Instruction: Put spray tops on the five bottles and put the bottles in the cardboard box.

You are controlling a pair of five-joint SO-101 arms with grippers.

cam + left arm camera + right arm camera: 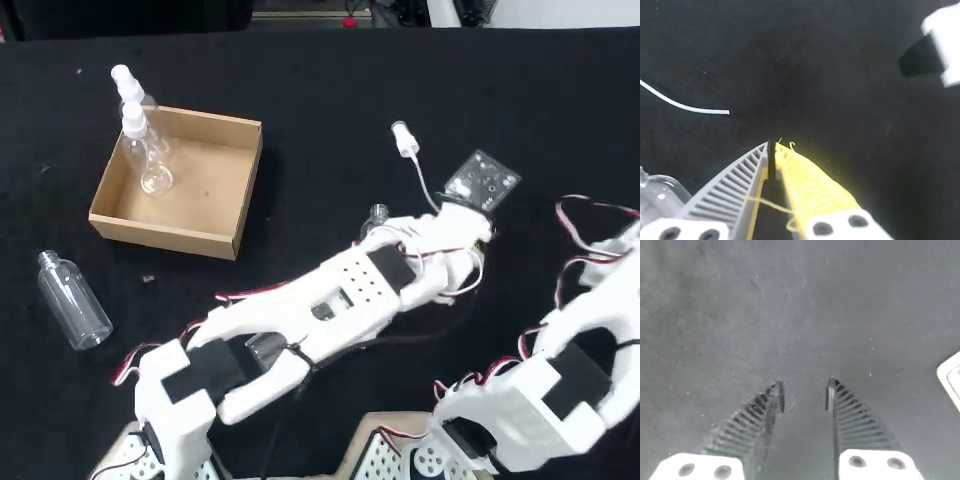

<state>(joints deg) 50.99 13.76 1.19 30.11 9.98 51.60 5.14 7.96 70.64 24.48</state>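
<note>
Judging by how things lie, the step in hand is capping a third bottle; the left arm (350,290) lies stretched across the middle of the tabletop (330,60), and the left jaws are pressed together on nothing, grey tip against yellow; an uncapped bottle (657,192) sits just beside them on the grey side; the loose spray top (404,139) lies a little ahead of them, and the free end of its thin tube (690,108) stops just short of their tips. The right arm (560,380) is folded back, well apart from all this; the right jaws stand apart over bare cloth with nothing between them. Well away from both pairs of jaws, the cardboard box (175,238) holds one capped bottle (150,165); a second capped bottle (128,88) stands at its far corner, inside or just behind I cannot tell; a bare bottle (75,300) lies on the cloth near the box. The next move likely calls for the left jaws to part and close on the spray top's head, not the limp tube, with the uncapped bottle steadied so the tube can feed down its neck. The surface is black cloth, flecked with lint; past its far edge a narrow strip of room shows dark shapes and a small red object (348,20), too little to name.
</note>
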